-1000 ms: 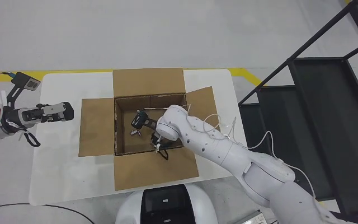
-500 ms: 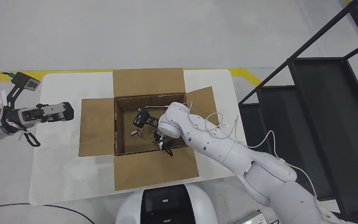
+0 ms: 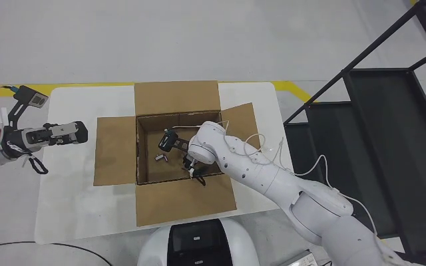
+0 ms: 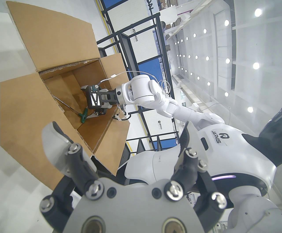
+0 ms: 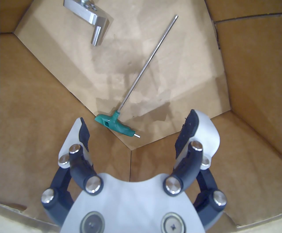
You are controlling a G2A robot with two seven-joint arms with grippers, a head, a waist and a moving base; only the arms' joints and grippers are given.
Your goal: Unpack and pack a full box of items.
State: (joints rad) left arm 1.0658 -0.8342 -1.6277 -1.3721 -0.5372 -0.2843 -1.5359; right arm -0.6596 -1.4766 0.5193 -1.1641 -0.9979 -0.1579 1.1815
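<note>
Down inside the cardboard box (image 5: 249, 66) lie a green hex key (image 5: 112, 124) and metal bracket (image 5: 92, 15); right tool (image 5: 136, 120) spread above, left tool (image 4: 120, 132) spread too.

Open cardboard box (image 3: 176, 98) holds a green-handled hex key (image 5: 139, 76) and a metal bracket (image 5: 92, 13).

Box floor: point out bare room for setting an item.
Widest bare patch: between the hex key shaft and the box wall opposite the metal bracket. Smaller: between shaft and bracket. Crowded: green handle's corner, below the right arm's open jaws.
</note>
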